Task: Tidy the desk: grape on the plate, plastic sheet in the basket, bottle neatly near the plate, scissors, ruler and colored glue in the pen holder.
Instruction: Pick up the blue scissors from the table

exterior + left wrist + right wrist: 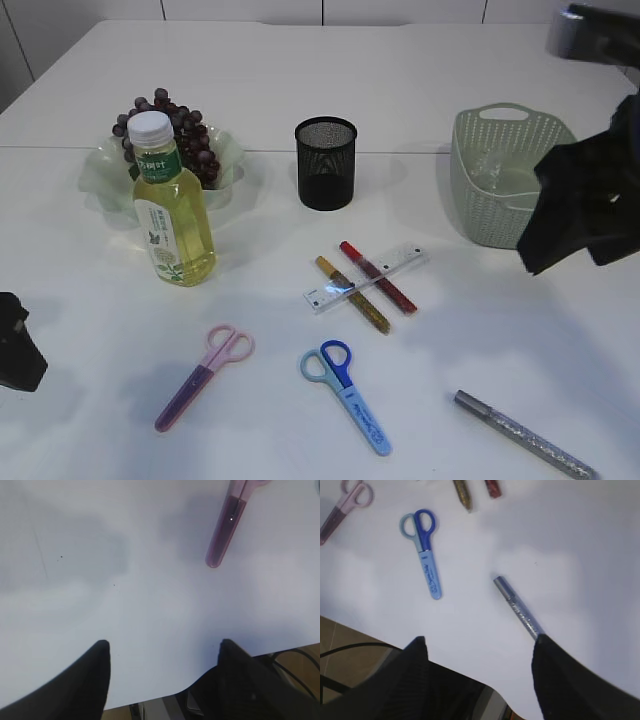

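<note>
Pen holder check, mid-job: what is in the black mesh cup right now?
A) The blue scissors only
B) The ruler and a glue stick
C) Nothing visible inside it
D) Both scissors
C: the pen holder shows nothing inside, while the pink scissors, blue scissors, ruler and glue sticks all lie on the table.

Left hand [162, 665] hangs above bare white tabletop [125, 605], fingers apart, nothing between them. Pink scissors [227, 527] lie at upper right.
</note>
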You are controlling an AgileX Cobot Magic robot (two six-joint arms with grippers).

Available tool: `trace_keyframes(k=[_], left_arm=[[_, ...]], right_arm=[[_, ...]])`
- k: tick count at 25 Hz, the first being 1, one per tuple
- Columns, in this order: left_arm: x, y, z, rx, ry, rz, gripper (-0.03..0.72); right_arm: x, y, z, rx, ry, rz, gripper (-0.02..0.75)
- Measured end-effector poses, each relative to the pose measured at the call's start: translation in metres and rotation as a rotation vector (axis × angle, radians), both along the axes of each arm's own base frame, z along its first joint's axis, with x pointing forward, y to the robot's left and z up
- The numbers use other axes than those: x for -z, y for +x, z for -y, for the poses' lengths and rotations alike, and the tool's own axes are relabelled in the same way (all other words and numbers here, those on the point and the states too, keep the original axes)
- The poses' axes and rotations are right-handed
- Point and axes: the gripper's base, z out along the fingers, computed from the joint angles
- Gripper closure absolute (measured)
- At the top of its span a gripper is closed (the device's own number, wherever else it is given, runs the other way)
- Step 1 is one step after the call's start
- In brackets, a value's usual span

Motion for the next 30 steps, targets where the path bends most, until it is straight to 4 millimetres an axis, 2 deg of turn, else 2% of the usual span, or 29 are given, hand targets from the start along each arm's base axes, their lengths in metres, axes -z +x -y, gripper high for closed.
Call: trace_keyframes(k=[5,11,19,23,26,30], left_arm=[[0.0,0.0,0.0,0.0,0.0,0.0,0.199],[0.0,-0.001,0.0,0.004,0.002,-0.011,0.202],[0.001,-0.005,-0.001,0.015,0.014,-0.059,0.21],[0.001,-0.007,-0.001,0.018,0.017,-0.077,0.211],[0.002,-0.008,-0.002,0.022,0.021,-0.092,0.218],[0.002,-0.009,-0.002,0.024,0.022,-0.093,0.231]], right_arm=[[0.018,0.0,-0.039,-0.109,-0.004,-0.062,0.231],[0.056,0.006,-0.094,-0.173,-0.033,-0.147,0.231],[0.096,0.033,-0.162,-0.244,-0.167,-0.15,0.231],[0.122,0.043,-0.177,-0.241,-0.205,-0.189,0.231],[0.141,0.047,-0.179,-0.243,-0.246,-0.216,0.231],[0.156,0.051,-0.181,-0.245,-0.266,-0.227,0.231]])
